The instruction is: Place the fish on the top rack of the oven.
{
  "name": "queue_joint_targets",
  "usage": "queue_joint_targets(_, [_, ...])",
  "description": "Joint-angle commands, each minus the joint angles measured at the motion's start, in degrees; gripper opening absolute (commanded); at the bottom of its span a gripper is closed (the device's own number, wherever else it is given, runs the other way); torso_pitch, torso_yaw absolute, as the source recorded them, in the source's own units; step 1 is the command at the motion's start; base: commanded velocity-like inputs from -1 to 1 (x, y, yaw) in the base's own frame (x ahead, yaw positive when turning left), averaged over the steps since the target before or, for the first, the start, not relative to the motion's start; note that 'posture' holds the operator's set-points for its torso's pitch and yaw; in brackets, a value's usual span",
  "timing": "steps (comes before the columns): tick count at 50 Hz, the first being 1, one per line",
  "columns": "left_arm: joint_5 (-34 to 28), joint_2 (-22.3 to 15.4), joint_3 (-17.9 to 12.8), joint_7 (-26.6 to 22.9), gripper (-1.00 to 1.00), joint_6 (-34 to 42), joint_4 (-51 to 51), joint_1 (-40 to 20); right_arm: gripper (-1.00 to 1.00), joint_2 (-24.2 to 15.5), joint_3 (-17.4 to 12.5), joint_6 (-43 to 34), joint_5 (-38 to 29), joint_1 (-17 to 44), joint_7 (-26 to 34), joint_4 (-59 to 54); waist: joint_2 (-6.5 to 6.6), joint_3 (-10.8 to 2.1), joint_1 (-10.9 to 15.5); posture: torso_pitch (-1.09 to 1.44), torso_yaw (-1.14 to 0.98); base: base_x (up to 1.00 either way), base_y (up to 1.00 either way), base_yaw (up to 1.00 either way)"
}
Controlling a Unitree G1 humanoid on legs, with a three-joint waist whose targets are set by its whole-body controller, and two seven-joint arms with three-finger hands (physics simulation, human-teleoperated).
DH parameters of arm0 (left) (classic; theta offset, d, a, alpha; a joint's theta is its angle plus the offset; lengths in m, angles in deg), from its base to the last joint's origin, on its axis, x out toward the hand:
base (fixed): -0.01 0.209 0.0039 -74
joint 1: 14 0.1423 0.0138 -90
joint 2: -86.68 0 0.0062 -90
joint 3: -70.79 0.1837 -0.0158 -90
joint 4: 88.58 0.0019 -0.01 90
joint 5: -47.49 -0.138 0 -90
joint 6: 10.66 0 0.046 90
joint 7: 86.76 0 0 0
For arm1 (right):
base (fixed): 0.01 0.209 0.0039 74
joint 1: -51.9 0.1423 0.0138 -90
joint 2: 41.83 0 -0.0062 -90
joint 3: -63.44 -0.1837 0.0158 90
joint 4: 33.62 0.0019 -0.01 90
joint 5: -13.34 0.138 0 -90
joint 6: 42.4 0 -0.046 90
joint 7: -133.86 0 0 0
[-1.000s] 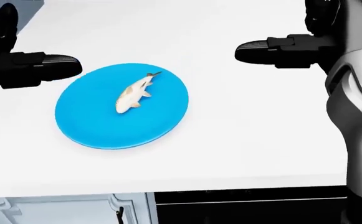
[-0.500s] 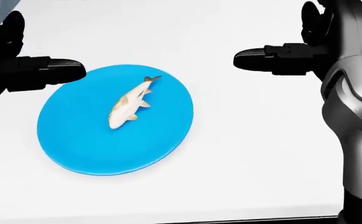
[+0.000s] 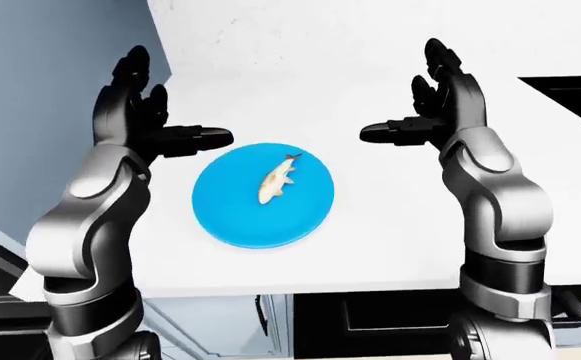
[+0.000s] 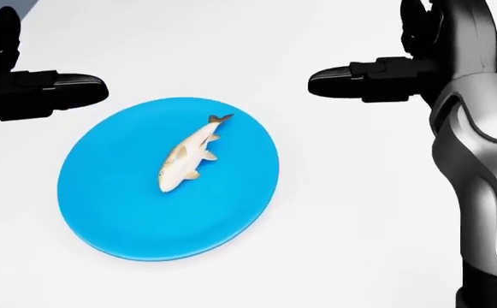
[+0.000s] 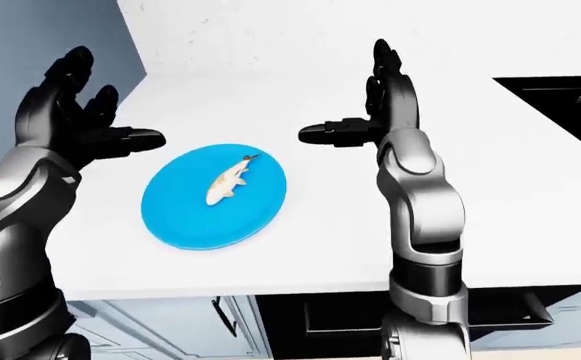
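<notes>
Task barely begun: fish point(image 4: 188, 159) lying ungrasped on blue plate point(image 4: 111, 218) on white table point(image 4: 351, 192), left hand point(image 3: 148, 124) and right hand point(image 3: 432, 112) raised, fingers spread, holding nothing; pickup and oven-rack placement outstanding.

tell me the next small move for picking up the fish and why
Probably lower the right robot hand toward the fish: both hands are open and raised, the left robot hand included, and the fish lies untouched on the blue plate.
</notes>
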Motion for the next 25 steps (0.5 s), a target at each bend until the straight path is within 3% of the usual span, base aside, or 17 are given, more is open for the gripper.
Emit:
queue_joint_targets(1, [0.0,-0.7,-0.5,0.1,1.0,-1.7,-1.7,-1.8,1.0,-0.3,-0.5,1.8,-0.4,2.2,0.1,1.4,0.0,-1.6,0.0,0.0,0.0,0.0,0.0,0.0])
queue_joint_targets(10, [-0.2,-0.7,-0.7,-0.1,1.0,-2.3,-1.2,-1.6,1.0,0.7,2.4,3.8,-3.3,6.2,2.2,-4.6,0.23,-1.48,-0.3,0.0,0.0,0.0,0.0,0.0])
queue_joint_targets(15, [0.3,-0.8,-1.0,0.3,1.0,-1.7,-1.7,-1.7,1.0,0.5,2.8,2.3,-5.4,11.9,4.6,-9.0,0.34,-1.44,-0.4,0.0,0.0,0.0,0.0,0.0])
queue_joint_targets(21, [1.2,-1.3,-1.3,0.8,1.0,-1.4,-2.0,-2.0,1.0,-0.7,5.4,2.1,-11.5,19.0,11.3,-17.1,0.49,-1.13,-0.5,0.0,0.0,0.0,0.0,0.0])
queue_joint_targets(25, [1.6,-1.6,-1.6,1.0,1.0,-1.6,-1.8,-2.0,1.0,-0.9,8.7,2.2,-18.4,22.2,19.1,-20.8,0.65,-1.12,-0.6,0.0,0.0,0.0,0.0,0.0])
